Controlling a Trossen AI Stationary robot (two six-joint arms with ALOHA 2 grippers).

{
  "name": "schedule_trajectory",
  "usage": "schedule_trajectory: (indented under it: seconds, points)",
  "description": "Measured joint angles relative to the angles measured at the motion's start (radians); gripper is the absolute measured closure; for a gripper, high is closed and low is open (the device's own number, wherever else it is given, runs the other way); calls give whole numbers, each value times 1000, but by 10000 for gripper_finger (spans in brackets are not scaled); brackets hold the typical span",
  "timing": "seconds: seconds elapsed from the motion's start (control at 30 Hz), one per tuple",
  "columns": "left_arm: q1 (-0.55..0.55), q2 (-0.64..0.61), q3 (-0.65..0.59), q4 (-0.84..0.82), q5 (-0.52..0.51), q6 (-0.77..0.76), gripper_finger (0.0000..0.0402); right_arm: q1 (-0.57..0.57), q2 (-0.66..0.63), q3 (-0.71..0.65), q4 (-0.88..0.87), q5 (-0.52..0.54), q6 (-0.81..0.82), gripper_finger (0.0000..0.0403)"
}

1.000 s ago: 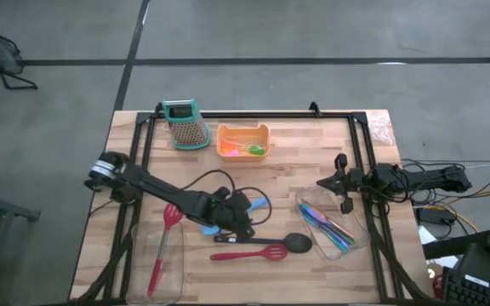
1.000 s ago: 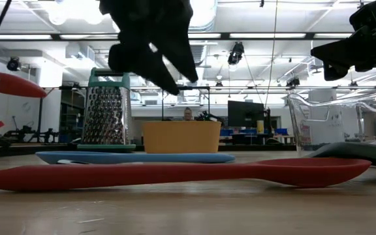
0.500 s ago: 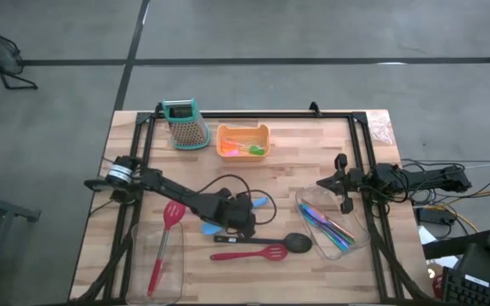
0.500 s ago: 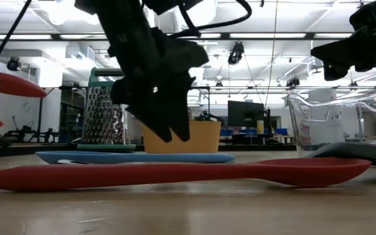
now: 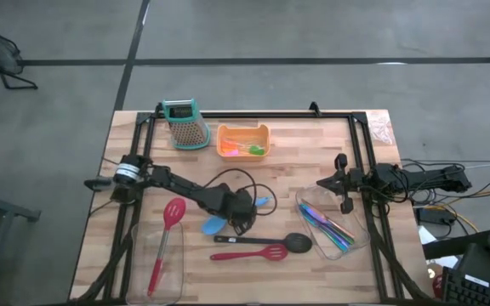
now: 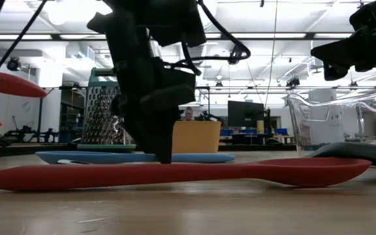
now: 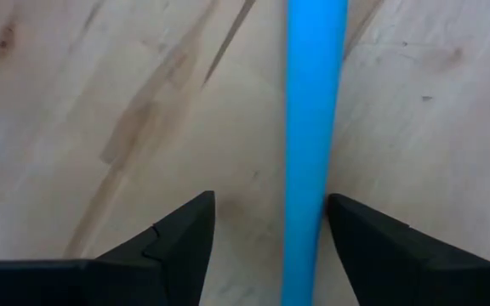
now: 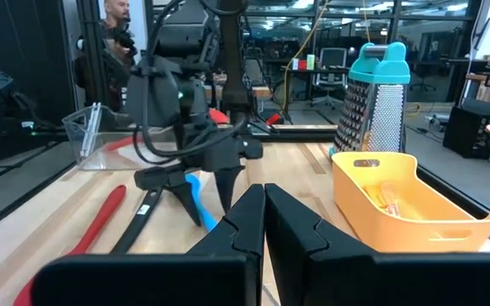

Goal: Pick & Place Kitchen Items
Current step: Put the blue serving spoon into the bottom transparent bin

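Nearest the table's front edge, a red slotted spatula [image 5: 249, 253] is laid flat, with a black spoon [image 5: 266, 241] just behind it. Directly behind those, the blue spoon [image 5: 228, 217] is straddled by the left gripper [image 5: 240, 223]: the fingers [image 7: 173, 242] are spread apart and lowered to the wood on either side of the blue handle, which is seen between them, not yet clamped. Left of the blue spoon, a red spatula [image 5: 165, 242] is propped in a clear bin [image 5: 156, 259]; to its right, thin cutlery [image 5: 328, 224] is held in another clear bin [image 5: 334, 223]. Beyond that bin the right gripper [image 5: 340, 182] is parked near the table's right edge, its fingers [image 8: 236, 225] pressed together on nothing. Farther back from the blue spoon, an orange tray [image 5: 242, 141] with small coloured pieces and a teal-topped grater [image 5: 184, 124] are found.
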Motion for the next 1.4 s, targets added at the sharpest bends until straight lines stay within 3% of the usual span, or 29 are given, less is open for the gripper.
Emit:
schedule_trajectory:
  seconds: [0.23,0.53,0.83,1.0,1.27,1.4]
  points:
    - [17,17,3,8,62,-2,215,0,0,0,0,0,0,394]
    - [27,12,18,2,67,4,355,0,0,0,0,0,-1,394]
    - [31,-4,86,-19,65,12,353,0,0,0,0,0,-1,394]
    - [30,-39,177,-165,68,-28,340,0,0,0,0,0,-1,394]
    - [-61,-127,350,-462,128,-257,350,0,0,0,0,0,0,394]
    - [-171,-183,370,-582,29,-477,343,0,0,0,0,0,1,394]
